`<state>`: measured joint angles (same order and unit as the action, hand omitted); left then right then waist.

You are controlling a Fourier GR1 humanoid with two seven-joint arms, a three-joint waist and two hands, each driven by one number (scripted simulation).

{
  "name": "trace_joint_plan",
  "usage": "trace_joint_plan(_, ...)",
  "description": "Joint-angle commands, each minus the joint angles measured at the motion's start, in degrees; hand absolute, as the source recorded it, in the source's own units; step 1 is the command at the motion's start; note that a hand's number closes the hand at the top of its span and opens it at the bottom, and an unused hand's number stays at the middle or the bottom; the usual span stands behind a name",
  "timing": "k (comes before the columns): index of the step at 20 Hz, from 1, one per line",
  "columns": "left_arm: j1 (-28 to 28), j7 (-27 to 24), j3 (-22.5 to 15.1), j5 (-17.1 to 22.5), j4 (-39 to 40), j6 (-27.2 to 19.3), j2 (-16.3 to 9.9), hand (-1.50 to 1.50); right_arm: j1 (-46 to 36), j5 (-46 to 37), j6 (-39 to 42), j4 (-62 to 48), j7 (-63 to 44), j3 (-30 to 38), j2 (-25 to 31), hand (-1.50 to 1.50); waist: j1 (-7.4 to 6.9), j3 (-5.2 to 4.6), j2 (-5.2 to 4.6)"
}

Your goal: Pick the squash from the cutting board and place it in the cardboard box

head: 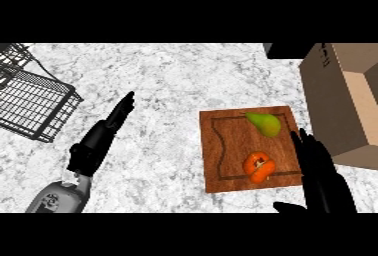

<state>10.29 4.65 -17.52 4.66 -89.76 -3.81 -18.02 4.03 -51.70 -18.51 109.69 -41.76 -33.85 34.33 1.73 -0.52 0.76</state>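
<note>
A wooden cutting board (225, 150) lies right of the counter's middle. On its far part rests a green pear. An orange squash sits nearer me on the board. The cardboard box (341, 102) stands open at the right edge, just beyond the board. My right hand (319, 172) is open, fingers straight, over the board's right rim beside the orange squash and short of the pear. My left hand (102, 137) is open with straight fingers over the bare counter, well left of the board.
A black wire basket (33, 102) stands at the far left of the marble counter (170, 80). A dark object (286, 50) sits at the back, left of the box.
</note>
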Motion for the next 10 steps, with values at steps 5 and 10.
trace_joint_plan(5, 0.91, 0.92, 0.11, -0.21, -1.52, 1.36, 0.05, 0.0, -3.71, 1.47, 27.05, 19.92, -25.79, -6.64, -6.86, -1.5, -1.99, 0.32, -0.46)
trace_joint_plan(10, 2.09, -3.05, 0.28, -3.07, 6.04, 1.22, 3.46, 0.0, -10.28, 2.19, 30.52, 14.59, -29.02, -3.84, -16.34, -1.5, -1.73, 0.46, -0.8)
